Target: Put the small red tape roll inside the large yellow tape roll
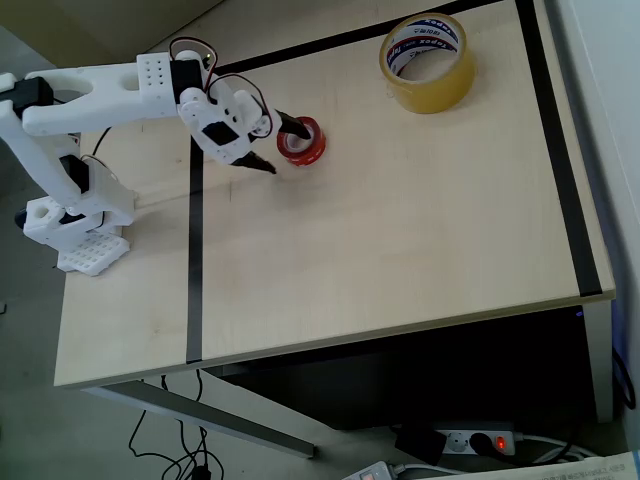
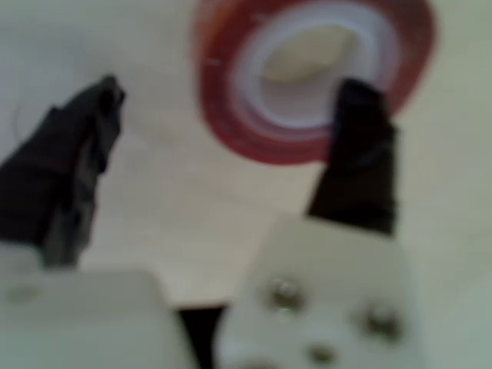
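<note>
Gripper (image 2: 231, 115) stands wide open, one finger (image 2: 361, 131) over the small red tape roll (image 2: 307, 84) (flat on the table (image 1: 400, 250), well apart from the large yellow tape roll (image 1: 428, 62)); judged light, rigid, somewhat slick, best pinched across its wall.

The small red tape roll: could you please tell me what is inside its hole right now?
One black fingertip of the open pincer reaches into the small red tape roll; beside it, bare table shows. The fingertip covers part of the whitish core.

Probably office or lab: pale wood desk (image 1: 400, 250), black tape lines (image 1: 194, 260), power strip (image 1: 478, 440) on floor.
</note>
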`<state>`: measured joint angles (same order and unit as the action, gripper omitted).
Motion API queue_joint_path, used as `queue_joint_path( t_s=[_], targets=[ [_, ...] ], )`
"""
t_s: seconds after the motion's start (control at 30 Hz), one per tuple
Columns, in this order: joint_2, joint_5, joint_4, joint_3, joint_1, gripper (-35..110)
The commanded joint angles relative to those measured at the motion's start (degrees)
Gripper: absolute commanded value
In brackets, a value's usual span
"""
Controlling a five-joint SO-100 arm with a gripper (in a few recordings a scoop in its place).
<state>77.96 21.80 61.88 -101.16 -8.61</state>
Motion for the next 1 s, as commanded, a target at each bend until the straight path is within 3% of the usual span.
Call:
queue_joint_path(
  t_s=[0.0,0.83,0.97],
  targets=[
    [-2.1,-0.7,0.9,0.7,0.8,18],
    [-4.0,-0.7,1.7,-0.4,-6.2,23],
    [-5.1,-0.7,1.1,-0.4,-4.7,5]
  ],
)
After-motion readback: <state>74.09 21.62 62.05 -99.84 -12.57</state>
